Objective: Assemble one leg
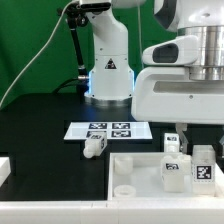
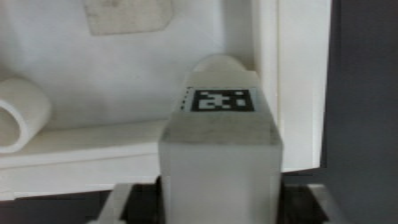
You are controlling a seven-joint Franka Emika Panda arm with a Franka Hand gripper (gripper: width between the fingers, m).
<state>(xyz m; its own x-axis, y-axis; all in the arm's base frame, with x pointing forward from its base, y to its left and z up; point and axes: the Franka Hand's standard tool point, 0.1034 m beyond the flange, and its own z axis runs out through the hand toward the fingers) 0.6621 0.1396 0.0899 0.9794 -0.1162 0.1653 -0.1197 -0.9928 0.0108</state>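
In the wrist view my gripper (image 2: 219, 198) is shut on a leg (image 2: 221, 140), a white post with a black-and-white tag on its face. Its dark fingers (image 2: 135, 203) press both sides of the post's near end. In the exterior view the gripper (image 1: 172, 142) hangs at the right over the large white slab (image 1: 130, 172), with the held leg (image 1: 172, 168) upright just above or on the slab; I cannot tell which. A second leg (image 1: 203, 166) lies beside it. A third leg (image 1: 94, 146) lies on the black table.
The marker board (image 1: 108, 130) lies on the table in front of the robot base (image 1: 108, 75). A white rounded part (image 2: 18, 112) lies on the slab beside the held leg. Another white piece (image 1: 5, 168) sits at the exterior view's left edge.
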